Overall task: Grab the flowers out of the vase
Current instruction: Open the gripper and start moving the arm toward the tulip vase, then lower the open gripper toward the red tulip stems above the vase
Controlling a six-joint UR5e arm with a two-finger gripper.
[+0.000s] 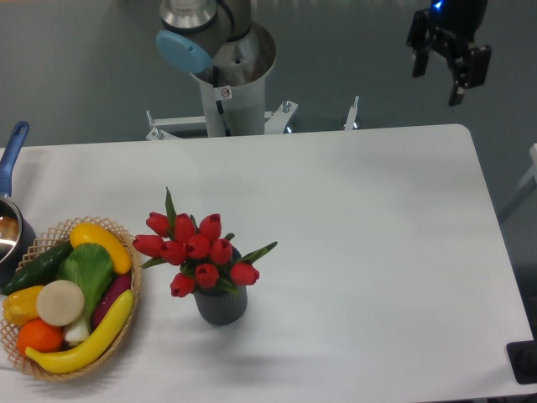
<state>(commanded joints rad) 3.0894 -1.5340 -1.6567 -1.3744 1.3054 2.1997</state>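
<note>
So the flowers (197,250) are sitting in the vase (221,305), which stands on the white table (369,252) toward the near left, just right of the wicker basket (130,327) full of fruit and veg. The gripper (438,77) hangs way off at the far right, beyond the table's far edge, fingers spread apart with nothing between them. A metal pot (10,239) with a blue handle peeks in at the left edge.

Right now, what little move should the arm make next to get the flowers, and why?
Probably swing the gripper over above the flowers. It hangs open and empty past the table's far right corner, while they stand upright in the vase near the front left.
</note>
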